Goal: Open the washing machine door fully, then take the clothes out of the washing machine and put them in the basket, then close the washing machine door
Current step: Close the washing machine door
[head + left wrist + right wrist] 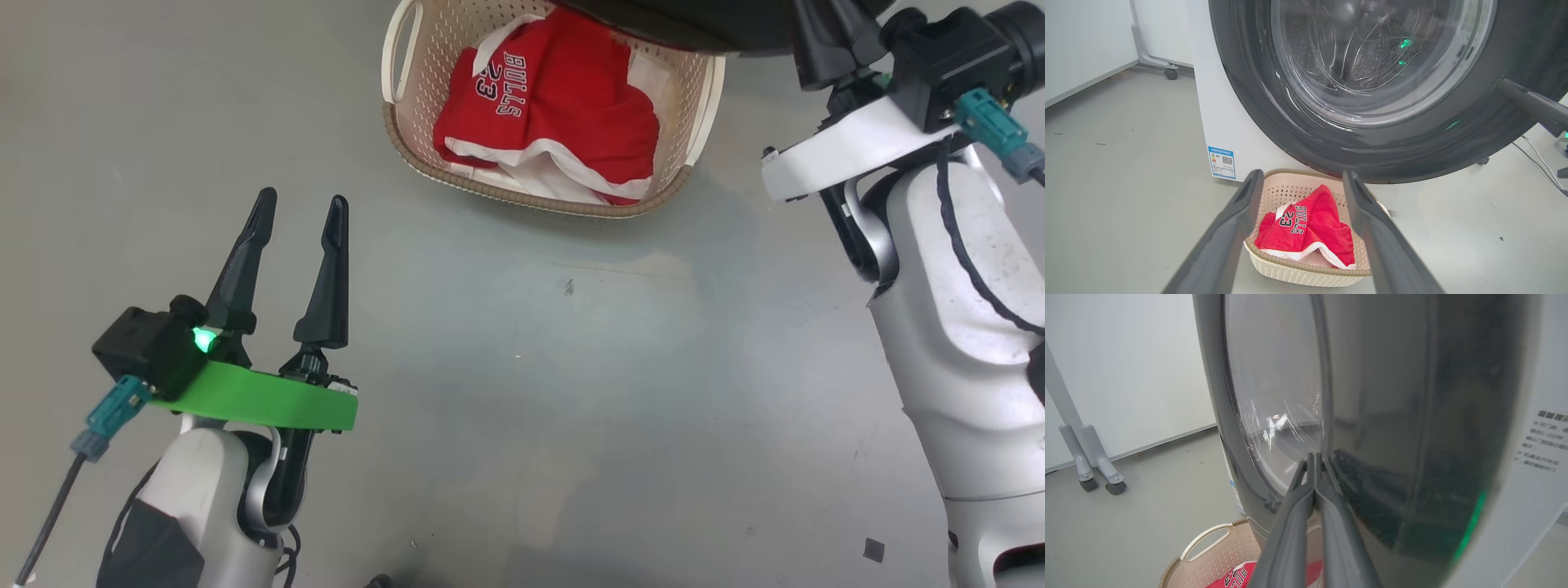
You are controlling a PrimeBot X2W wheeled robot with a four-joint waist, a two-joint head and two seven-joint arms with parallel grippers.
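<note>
You can read "BULLS 23" on the red clothes [547,106], which lie in the one basket [433,73] below the door [1298,102]. Your left wrist view adds a blue QR sticker [1222,162] on the washer [1216,102]. The right wrist view adds a label [1541,441], too blurred to read. The left gripper [303,198] is spread and empty. The right gripper [1314,457] is clenched on nothing, tips at the door's rim.

The grey floor [522,392] is carrying the basket [433,73], which is sitting just in front of the washing machine [1229,102]. A wheeled grey stand leg [1152,62] is resting on it near the wall.
</note>
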